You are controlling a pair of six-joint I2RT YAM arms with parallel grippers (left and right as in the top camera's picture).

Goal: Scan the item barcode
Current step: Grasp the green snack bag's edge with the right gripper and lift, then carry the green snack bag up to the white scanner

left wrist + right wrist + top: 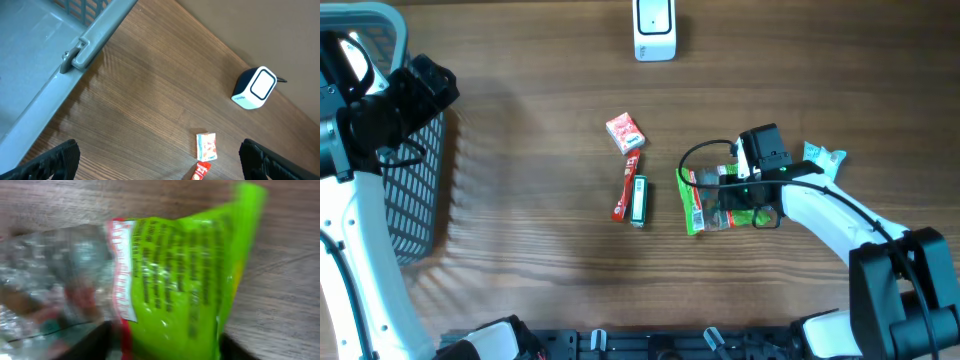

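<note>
Overhead view: the green packet [695, 200] lies flat on the table [520, 250], right of centre, under my right gripper [730, 200]. I cannot tell whether its jaws are clamped on the film. My left gripper [162, 162] stands wide apart beside the basket [415, 190]. I judge the packet light, soft, crinkly and slippery. Grip a sealed edge, keeping the printed face clear for the scanner [654, 28].
</note>
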